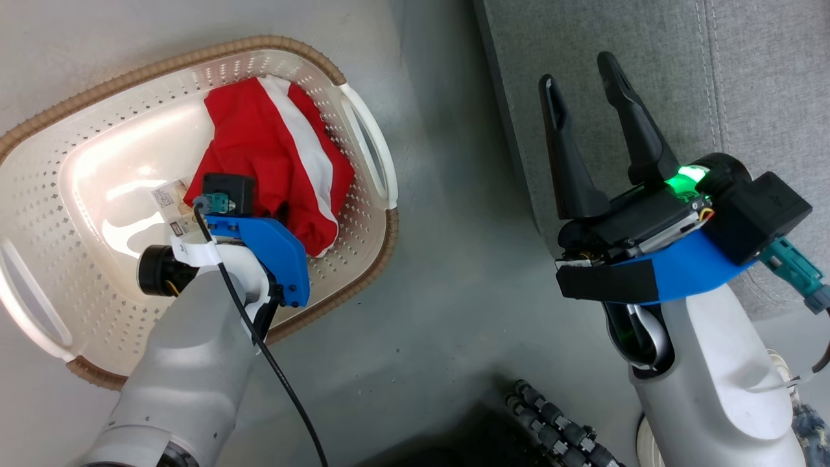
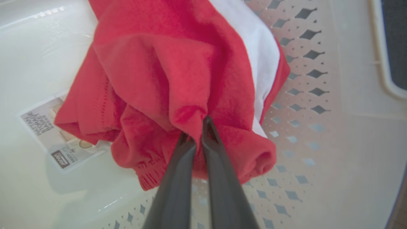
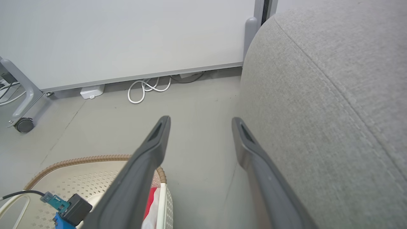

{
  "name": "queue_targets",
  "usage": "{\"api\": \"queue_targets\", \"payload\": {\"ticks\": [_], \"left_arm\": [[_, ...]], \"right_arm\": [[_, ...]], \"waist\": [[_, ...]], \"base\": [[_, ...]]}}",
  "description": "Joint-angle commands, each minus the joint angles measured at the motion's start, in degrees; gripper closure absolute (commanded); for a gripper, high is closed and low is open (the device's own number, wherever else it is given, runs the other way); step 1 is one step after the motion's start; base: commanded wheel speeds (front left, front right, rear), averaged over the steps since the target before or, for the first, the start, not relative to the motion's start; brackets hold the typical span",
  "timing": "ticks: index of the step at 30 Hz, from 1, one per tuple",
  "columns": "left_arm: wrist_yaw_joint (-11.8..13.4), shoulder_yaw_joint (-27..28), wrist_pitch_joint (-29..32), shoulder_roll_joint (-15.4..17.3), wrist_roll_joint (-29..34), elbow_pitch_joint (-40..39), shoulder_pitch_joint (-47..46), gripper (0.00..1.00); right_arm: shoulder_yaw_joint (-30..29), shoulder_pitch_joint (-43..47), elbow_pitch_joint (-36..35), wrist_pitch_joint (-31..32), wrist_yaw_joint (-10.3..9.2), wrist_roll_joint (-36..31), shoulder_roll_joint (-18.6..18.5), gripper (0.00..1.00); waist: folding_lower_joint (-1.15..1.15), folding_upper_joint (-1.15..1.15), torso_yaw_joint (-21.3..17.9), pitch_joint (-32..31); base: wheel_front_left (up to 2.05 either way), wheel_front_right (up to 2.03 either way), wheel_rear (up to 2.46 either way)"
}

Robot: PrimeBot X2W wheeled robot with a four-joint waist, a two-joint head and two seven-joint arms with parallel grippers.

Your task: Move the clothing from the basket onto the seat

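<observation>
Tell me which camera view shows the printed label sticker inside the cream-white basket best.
The left wrist view: the printed label sticker lies close, partly under the red clothing. The head view shows it small; in the right wrist view I cannot find it.

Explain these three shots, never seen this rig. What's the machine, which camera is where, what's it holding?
It is a two-armed wheeled robot. The head camera looks down: a cream basket stands on the floor, a grey sofa seat beside it. The other two cameras sit on the wrists, looking along each claw's fingers. The left claw is down in the basket, shut on a fold of the red shorts with a white band. The right claw is open and holds nothing, hovering at the seat's edge. A label sticker lies on the basket floor.
</observation>
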Motion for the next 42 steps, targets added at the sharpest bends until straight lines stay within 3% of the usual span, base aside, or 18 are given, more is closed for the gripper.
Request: {"api": "queue_targets", "payload": {"ticks": [1,7,15,42], "left_arm": [[-0.10,-0.23,-0.34,0.43,-0.13,-0.14,-0.72,1.00],[-0.11,-0.81,-1.08,1.06,-1.10,0.11,-0.92,1.00],[-0.11,-2.96,-3.15,-0.03,-2.82,-1.75,0.99,1.00],[-0.10,-18.98,-7.15,-1.61,-16.47,-15.67,9.42,1.00]], "right_arm": [[0.09,-0.04,0.22,-0.29,0.03,0.55,0.09,0.00],[0.59,-0.89,0.71,-0.29,0.02,0.50,0.09,0.00],[0.16,-1.34,2.86,-0.21,0.02,-0.87,0.07,0.00],[-1.47,11.10,9.40,7.00,0.03,-5.25,-0.76,0.00]], "waist": [[0.00,0.00,-0.04,-0.07],[0.00,0.00,-0.40,-1.08],[0.00,0.00,1.96,-6.61],[0.00,0.00,15.76,-42.17]], "base": [[0.00,0.00,0.00],[0.00,0.00,0.00],[0.00,0.00,0.00],[0.00,0.00,0.00]]}}
